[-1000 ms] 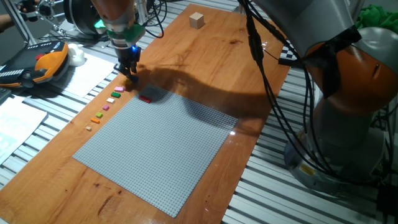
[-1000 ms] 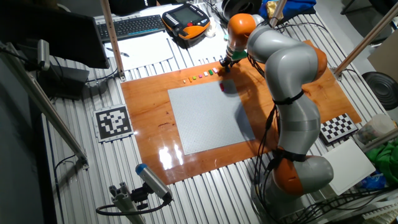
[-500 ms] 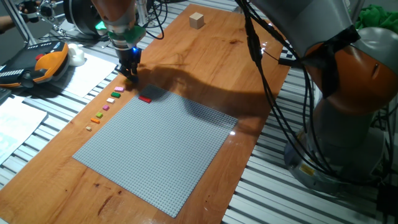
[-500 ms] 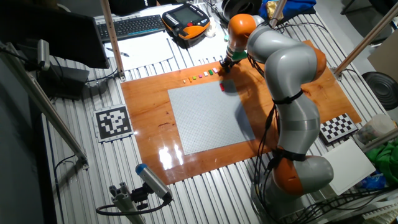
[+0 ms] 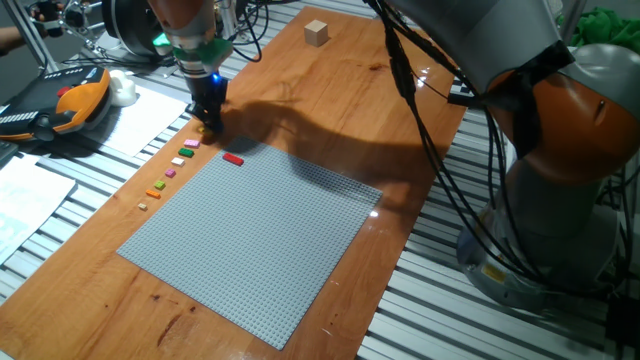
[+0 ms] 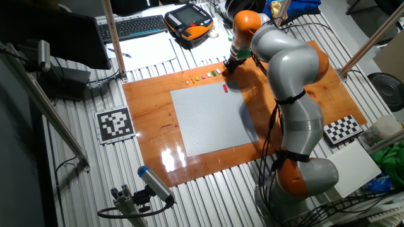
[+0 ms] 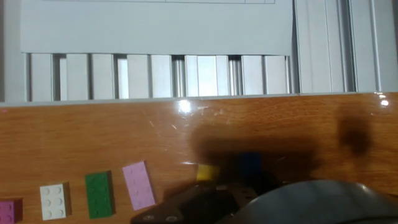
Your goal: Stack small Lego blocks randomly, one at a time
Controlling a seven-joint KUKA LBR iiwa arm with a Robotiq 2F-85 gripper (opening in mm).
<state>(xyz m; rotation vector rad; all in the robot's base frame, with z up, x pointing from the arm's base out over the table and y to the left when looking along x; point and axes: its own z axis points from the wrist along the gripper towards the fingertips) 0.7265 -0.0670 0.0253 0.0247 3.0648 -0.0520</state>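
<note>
My gripper [image 5: 208,118] is low over the wooden board at the far end of a row of small Lego blocks; it also shows in the other fixed view [image 6: 230,65]. The frames do not show whether the jaws are open or shut. In the hand view a yellow block [image 7: 208,172] and a blue block [image 7: 250,163] lie in shadow just beyond my dark fingers [image 7: 205,202]. A pink block [image 7: 138,185], a green block [image 7: 99,194] and a white block [image 7: 53,201] lie to their left. A red block [image 5: 233,158] sits on the grey baseplate's [image 5: 250,240] far corner.
More small blocks [image 5: 158,184] continue the row along the baseplate's left edge. A tan wooden cube [image 5: 317,32] stands at the board's far end. An orange-and-black pendant [image 5: 60,105] lies left of the board. The arm's base [image 5: 560,200] stands at the right.
The arm has shifted slightly away from the red block, whose shadow has moved off it. The gripper stays low at the row's far end. The blocks have not moved.
</note>
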